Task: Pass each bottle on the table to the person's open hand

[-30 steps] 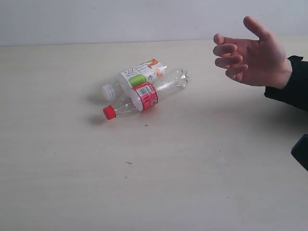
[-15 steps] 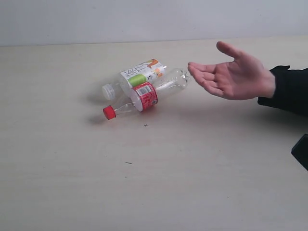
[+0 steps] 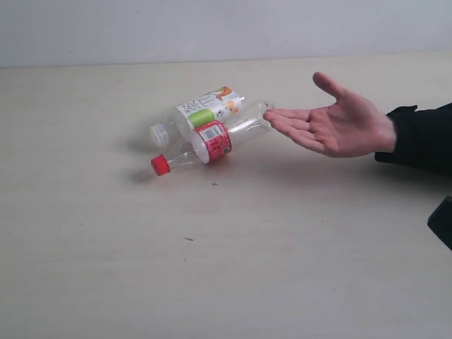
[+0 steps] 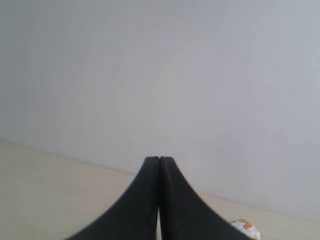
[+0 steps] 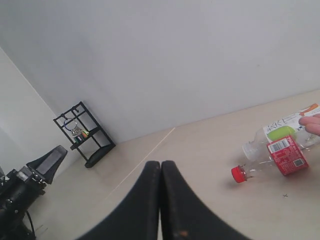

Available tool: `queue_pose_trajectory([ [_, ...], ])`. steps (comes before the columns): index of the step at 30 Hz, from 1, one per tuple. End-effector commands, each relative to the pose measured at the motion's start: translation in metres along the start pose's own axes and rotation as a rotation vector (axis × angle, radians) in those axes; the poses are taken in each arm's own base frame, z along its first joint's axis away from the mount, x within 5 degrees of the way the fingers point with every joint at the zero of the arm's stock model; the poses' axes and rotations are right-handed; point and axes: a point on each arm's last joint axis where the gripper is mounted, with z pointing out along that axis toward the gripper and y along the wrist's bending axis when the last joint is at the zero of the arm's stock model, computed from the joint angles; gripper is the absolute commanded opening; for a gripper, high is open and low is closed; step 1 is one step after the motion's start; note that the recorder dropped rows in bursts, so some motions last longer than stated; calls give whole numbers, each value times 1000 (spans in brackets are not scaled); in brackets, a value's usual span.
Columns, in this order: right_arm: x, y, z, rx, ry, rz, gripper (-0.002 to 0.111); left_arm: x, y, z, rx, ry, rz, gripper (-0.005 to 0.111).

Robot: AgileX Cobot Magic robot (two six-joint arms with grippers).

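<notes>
Beige wood-grain table (image 3: 212, 282) carries two thin plastic bottles lying on their sides, touching, caps toward eight o'clock: the clear red-label bottle (image 3: 212, 141) and, at its eleven o'clock, the white-label fruit-print bottle (image 3: 205, 111). From three o'clock the person's open hand (image 3: 332, 128) reaches in, palm up, fingers spread, tips right by the clear bottle's base. Left gripper (image 4: 159, 162) and right gripper (image 5: 160, 165), smooth black, are pinched together on nothing.

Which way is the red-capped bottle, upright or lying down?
Lying down: the red-capped bottle rests on its side on the table, cap pointing sideways.
</notes>
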Motion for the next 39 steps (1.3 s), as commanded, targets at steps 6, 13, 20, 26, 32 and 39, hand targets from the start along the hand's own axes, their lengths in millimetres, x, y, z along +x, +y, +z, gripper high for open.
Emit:
queue_pose_trajectory([
  [6,1,-1,0,-1,-4,8,0,-35,-16,-7,210,-377,-177,0],
  [13,1,-1,0,-1,-4,8,0,-78,-28,42,96,-233,-49,0],
  [20,1,-1,0,-1,-4,8,0,-96,-35,147,-7,123,102,0],
  [26,1,-1,0,-1,-4,8,0,-110,-24,213,-149,424,560,0],
  [32,1,-1,0,-1,-4,8,0,-116,-1,255,-370,692,797,0],
  [39,1,-1,0,-1,-4,8,0,-72,-16,302,-23,1241,679,0],
])
